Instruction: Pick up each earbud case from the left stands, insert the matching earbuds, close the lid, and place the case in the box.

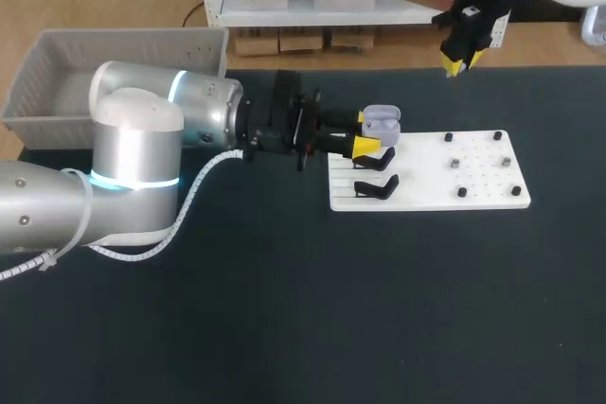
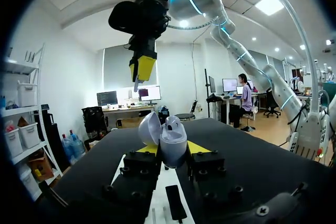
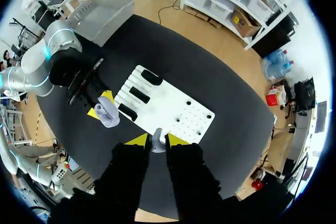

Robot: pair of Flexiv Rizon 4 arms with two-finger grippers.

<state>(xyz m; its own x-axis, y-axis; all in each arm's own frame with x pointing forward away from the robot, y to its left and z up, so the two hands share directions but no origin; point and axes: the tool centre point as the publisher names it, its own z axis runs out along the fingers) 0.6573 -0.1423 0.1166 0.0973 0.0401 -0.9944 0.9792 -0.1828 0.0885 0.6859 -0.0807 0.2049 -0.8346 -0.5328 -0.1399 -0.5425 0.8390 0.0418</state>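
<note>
Black table (image 1: 284,309), with a white pegged board (image 1: 426,186) right of centre in the head view. My left pincer (image 1: 365,132) pinches the pale grey earbud case (image 1: 383,121), lid open, at the board's left edge above two empty black stands (image 1: 377,186). My right pincer (image 1: 458,61), upper right, appears pressed on a small pale earbud (image 3: 156,144). Judgement: move left to the open case, then descend onto it, aligning bud with socket, and hold the case steady. Room is ample rightward. The grey slatted basket (image 1: 123,43) sits apart, upper left.
</note>
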